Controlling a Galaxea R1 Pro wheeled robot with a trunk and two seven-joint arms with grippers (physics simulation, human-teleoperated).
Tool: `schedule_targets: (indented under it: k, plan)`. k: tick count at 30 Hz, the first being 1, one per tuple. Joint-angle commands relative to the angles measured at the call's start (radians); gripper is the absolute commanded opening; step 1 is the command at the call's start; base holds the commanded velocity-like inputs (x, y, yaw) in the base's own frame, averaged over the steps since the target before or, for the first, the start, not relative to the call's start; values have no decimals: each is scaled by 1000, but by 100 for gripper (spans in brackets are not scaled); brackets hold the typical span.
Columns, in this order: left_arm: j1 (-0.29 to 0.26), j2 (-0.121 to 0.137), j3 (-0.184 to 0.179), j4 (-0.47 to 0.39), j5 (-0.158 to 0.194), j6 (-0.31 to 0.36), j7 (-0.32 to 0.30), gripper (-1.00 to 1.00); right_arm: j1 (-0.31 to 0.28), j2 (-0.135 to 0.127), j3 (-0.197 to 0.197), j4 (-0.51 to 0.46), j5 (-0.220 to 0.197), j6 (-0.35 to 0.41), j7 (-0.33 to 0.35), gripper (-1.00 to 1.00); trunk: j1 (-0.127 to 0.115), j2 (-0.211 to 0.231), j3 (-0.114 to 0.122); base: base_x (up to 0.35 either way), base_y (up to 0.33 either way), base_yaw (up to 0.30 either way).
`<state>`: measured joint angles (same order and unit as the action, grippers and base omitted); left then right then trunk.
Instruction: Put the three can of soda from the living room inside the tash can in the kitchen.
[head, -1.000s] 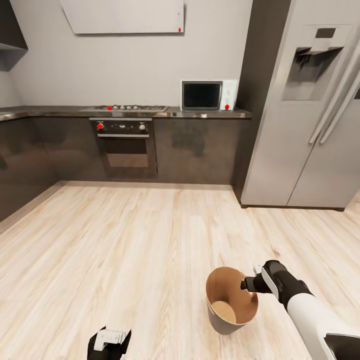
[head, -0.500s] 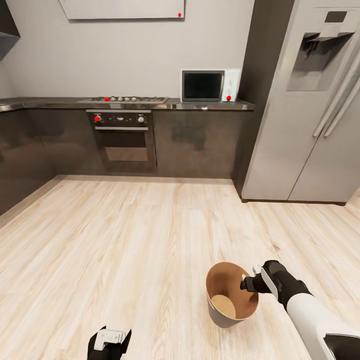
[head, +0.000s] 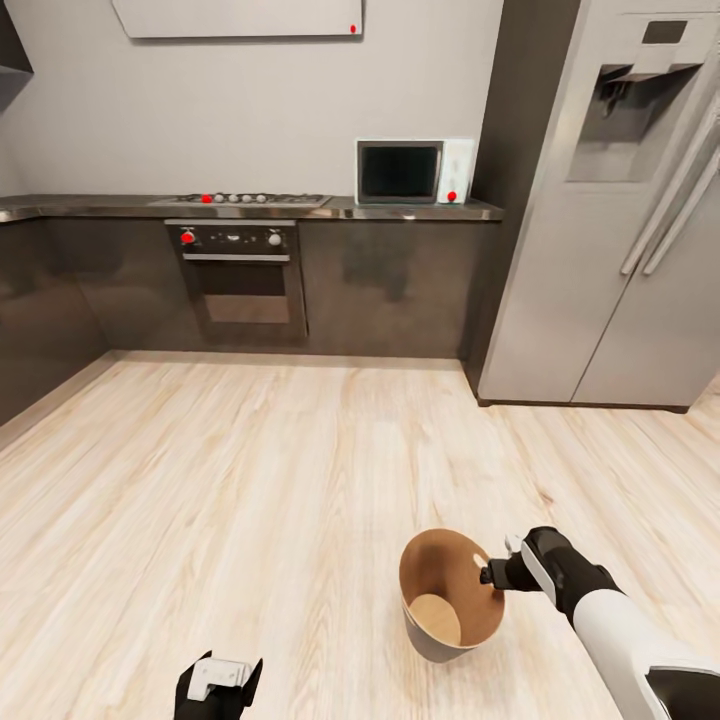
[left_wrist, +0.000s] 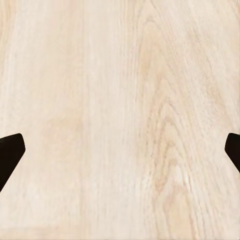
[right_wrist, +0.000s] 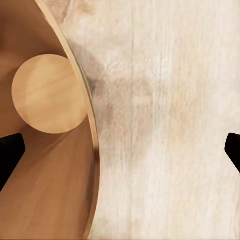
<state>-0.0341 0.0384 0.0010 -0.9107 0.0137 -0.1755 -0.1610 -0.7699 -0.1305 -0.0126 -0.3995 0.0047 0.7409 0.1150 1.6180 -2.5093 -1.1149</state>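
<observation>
One bucket stands upright on the kitchen floor, and the right tool hangs at its rim — jaws spread, holding nothing. Its brown inside looks empty; no cans in sight. Left tool, also spread and empty, hovers over bare boards, well apart. Right arm is nearer the bucket.

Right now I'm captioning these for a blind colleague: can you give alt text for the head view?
A small empty trash bucket stands on a pale wood kitchen floor, with the right gripper at its rim. Behind are dark cabinets, an oven, a white microwave and a steel fridge.
</observation>
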Motion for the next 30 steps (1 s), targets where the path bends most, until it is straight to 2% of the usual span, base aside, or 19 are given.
schedule_targets:
  k: [1,4,14,22,30]
  plan:
    - [0,0,0,0,0,0,0,100,0,0,0,0,0,0,0,100,0,0,0,6,-15,0]
    - [0,0,0,0,0,0,0,100,0,0,0,2,0,-1,0,100,0,0,0,4,-9,0]
    - [0,0,-2,1,2,8,0,100,0,0,0,2,0,-2,0,100,4,-2,-39,1,-1,0]
    - [0,0,-3,1,1,5,1,100,0,-1,0,2,0,-3,0,100,4,-2,-39,0,0,0]
    - [-2,0,-2,4,4,6,1,100,0,0,0,2,1,-3,0,100,4,-2,-39,12,141,0]
